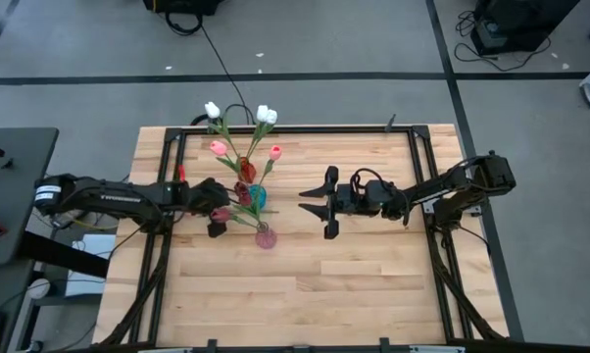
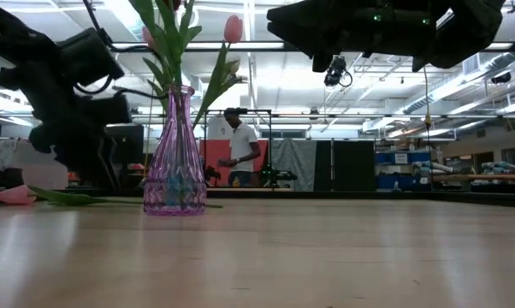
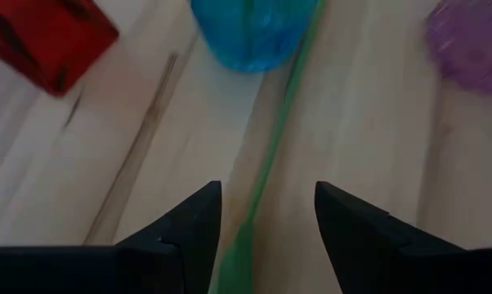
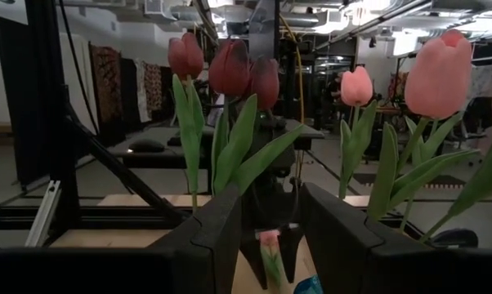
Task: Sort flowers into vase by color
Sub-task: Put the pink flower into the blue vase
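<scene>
Three vases stand mid-table: red (image 1: 246, 169), blue (image 1: 258, 196) and purple (image 1: 266, 237). White, pink and maroon tulips (image 1: 218, 148) stand upright above them. One pink tulip (image 1: 221, 213) lies flat on the table, its bud toward the left. Its green stem (image 3: 266, 175) runs toward the blue vase (image 3: 250, 33). My left gripper (image 3: 266, 224) is open and tilted down over this stem, one finger on each side, touching nothing that I can see. My right gripper (image 1: 315, 209) hangs open and level above the table to the vases' right, holding nothing.
A black frame (image 1: 413, 137) borders the wooden table top. Bare wood lies toward the near edge (image 1: 305, 304). Seen from the low view, the lying tulip (image 2: 18, 195) rests left of the purple vase (image 2: 174, 162). A person stands far back in the room (image 2: 239, 154).
</scene>
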